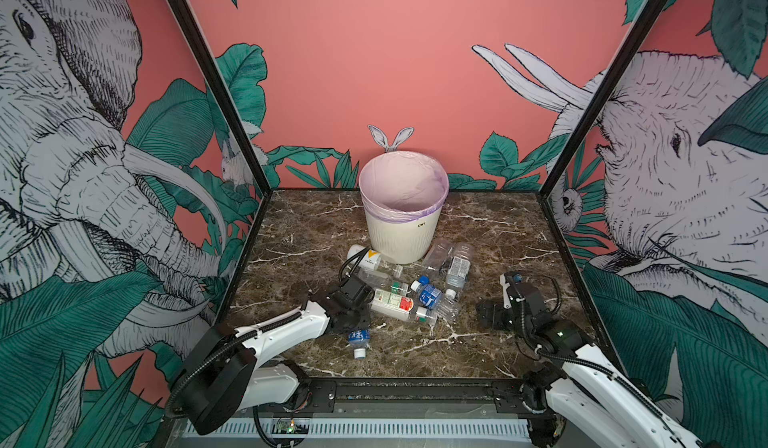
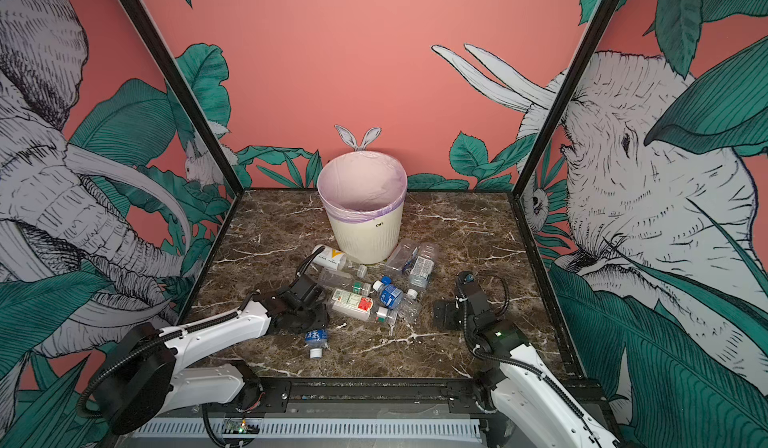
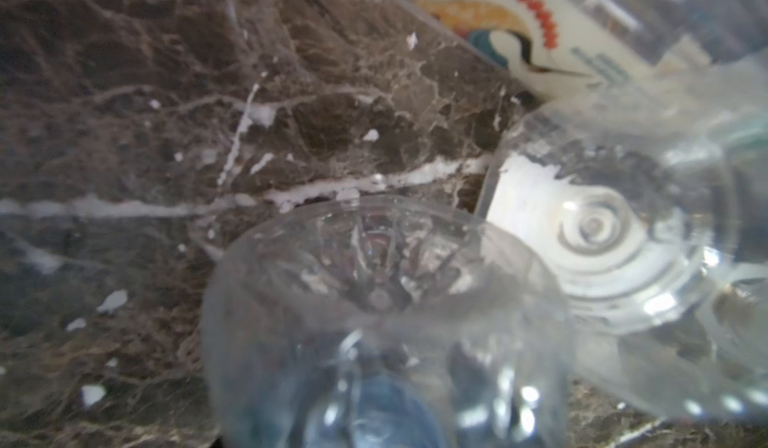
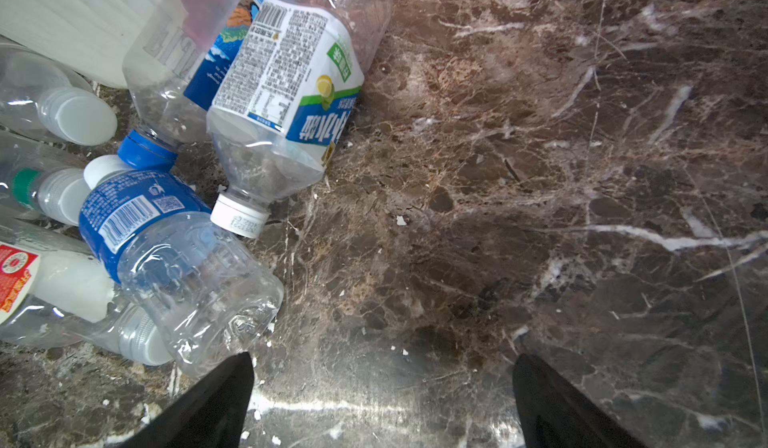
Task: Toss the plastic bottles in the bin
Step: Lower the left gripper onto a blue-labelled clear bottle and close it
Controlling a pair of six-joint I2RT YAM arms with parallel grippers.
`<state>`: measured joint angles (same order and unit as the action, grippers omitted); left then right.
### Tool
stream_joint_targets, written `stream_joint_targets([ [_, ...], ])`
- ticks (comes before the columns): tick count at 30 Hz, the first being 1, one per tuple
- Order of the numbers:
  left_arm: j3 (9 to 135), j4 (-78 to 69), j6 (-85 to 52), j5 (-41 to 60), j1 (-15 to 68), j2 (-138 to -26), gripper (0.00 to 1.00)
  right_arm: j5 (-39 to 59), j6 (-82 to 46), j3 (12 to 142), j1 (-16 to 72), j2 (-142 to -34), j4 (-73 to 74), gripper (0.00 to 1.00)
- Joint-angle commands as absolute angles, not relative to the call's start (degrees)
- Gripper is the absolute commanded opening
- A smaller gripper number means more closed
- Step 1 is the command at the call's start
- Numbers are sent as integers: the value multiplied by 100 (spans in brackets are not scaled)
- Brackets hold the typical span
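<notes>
So the bin (image 1: 401, 238) sits at the back middle of the table (image 1: 498, 234), with the plastic bottles (image 1: 392, 302) heaped right in front of it, touching. One stray bottle (image 1: 359, 339) lies nearer the front, left of the heap.

Cream ribbed bin (image 1: 401, 238) (lilac liner (image 1: 403, 176)), brown white-veined marble table (image 1: 498, 226), blue-labelled clear bottle (image 1: 359, 338).

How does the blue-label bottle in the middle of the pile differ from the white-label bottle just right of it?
The blue-label bottle wears a solid blue wrap; the white-label bottle has mostly white print with a green and blue band. The blue-label bottle's cap points back toward the bin, the white-label bottle's toward the front edge. Both are clear, white-capped and lying on the table.
</notes>
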<state>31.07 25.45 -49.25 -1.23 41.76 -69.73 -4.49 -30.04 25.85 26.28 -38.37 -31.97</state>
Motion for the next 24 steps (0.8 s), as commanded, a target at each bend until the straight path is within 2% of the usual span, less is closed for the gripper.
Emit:
stream_joint_targets([
  [1,2827,2957,-4796,-512,4201,-6588,42,-519,-3067,2575,2600,-3850,-3124,99],
  [16,2666,3253,-4173,-1193,4197,-4756,43,-424,-3041,2554,2593,-3832,-3093,99],
  [24,2471,2594,-3371,-1126,4196,-3436,44,-382,-3032,2564,2590,-3875,-3059,99],
])
